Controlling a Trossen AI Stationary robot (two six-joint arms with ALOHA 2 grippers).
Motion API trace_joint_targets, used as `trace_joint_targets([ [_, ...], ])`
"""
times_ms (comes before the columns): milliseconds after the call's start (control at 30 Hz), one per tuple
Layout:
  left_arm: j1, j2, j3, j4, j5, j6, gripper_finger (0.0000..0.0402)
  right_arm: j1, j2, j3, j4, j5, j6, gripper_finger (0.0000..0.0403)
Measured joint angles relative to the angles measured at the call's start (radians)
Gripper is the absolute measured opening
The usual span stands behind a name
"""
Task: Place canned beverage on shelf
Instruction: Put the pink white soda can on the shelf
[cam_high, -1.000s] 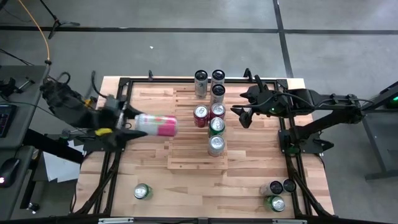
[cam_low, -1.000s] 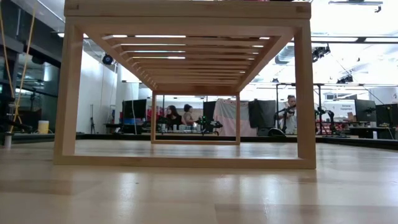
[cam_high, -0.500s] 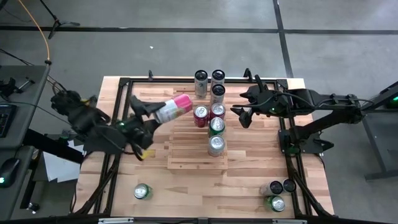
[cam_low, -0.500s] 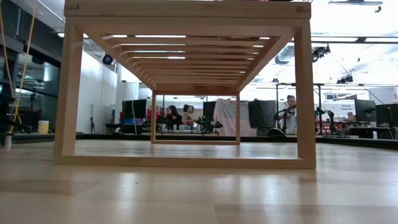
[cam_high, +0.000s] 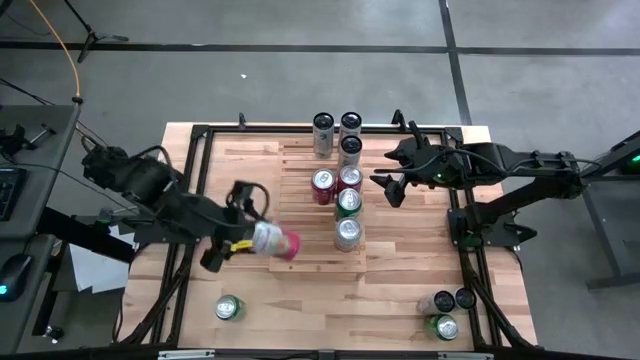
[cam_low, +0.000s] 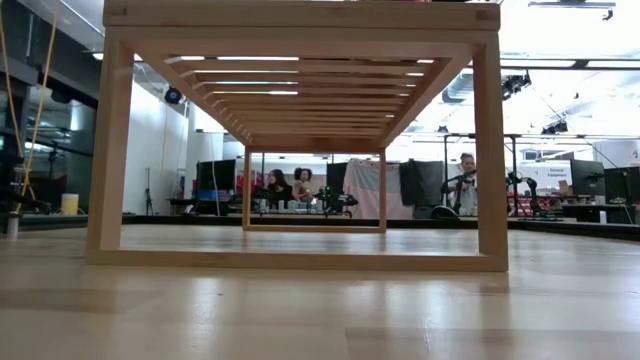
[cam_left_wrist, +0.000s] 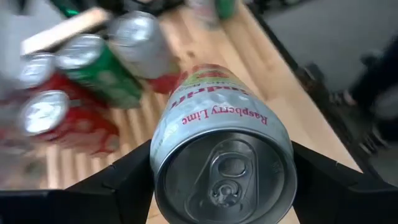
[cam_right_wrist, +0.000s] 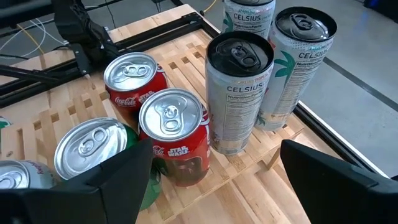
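I count twelve cans in all from the high view. Seven stand on the shelf (cam_high: 300, 205): three tall silver cans (cam_high: 324, 127) at its far end, two red cans (cam_high: 323, 186) next, then one green can (cam_high: 348, 202) and one silver-topped can (cam_high: 347, 233). One pink-and-white can (cam_high: 274, 241) lies sideways between the fingers of the left gripper (cam_high: 238, 222), over the shelf's near left corner. Four more stand on the bench (cam_high: 380, 290): one green can at the near left (cam_high: 229, 308), and a cluster of three at the near right (cam_high: 445, 308). I see two arms, one shelf, one bench.
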Motion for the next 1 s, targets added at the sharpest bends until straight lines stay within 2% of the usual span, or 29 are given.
trace_joint_targets([
  [200, 0.066, 0.117, -0.001, -0.063, 0.045, 0.211, 0.0274, 0.000, 0.000, 0.000, 0.000, 0.000, 0.026, 0.0339],
  [400, 0.105, 0.229, -0.002, -0.090, 0.036, 0.377, 0.0274, 0.000, 0.000, 0.000, 0.000, 0.000, 0.026, 0.0339],
  [600, 0.111, 0.264, 0.001, -0.072, 0.002, 0.487, 0.0277, 0.000, 0.000, 0.000, 0.000, 0.000, 0.026, 0.0339],
  [800, 0.114, 0.270, 0.001, -0.043, -0.022, 0.532, 0.0286, 0.000, 0.000, 0.000, 0.000, 0.000, 0.026, 0.0339],
  [1000, 0.114, 0.271, 0.000, -0.044, -0.031, 0.508, 0.0325, 0.000, 0.000, 0.000, 0.000, 0.000, 0.026, 0.0339],
])
